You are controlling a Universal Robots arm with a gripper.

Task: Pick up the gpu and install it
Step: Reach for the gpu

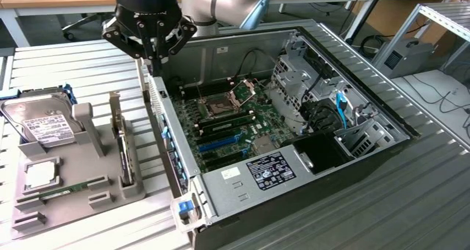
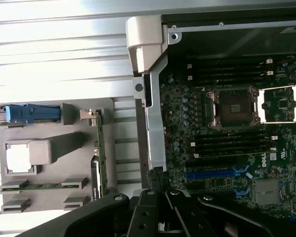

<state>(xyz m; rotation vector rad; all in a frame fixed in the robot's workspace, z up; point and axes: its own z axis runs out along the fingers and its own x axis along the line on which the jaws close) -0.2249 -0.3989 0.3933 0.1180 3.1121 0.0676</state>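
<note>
The gpu (image 1: 120, 142) stands on edge in a slot of the grey holder tray (image 1: 74, 197), a thin green card with a silver end bracket; the wrist view shows the gpu (image 2: 99, 153) edge-on. My gripper (image 1: 156, 60) hangs shut and holds nothing, above the left wall of the open computer case (image 1: 382, 123), toward the far end of that wall. It is up and to the exterior view's right of the gpu. In the wrist view the gripper (image 2: 158, 180) is over the case's silver edge. The motherboard (image 1: 228, 123) lies exposed, with a blue slot (image 1: 219, 145).
On the holder tray lie a silver hard drive (image 1: 44, 120), a square processor chip (image 1: 41, 175) and a narrow RAM stick (image 1: 55, 194). The case holds drive cages (image 1: 301, 85) and cables. All rests on a ribbed metal table (image 1: 411, 206).
</note>
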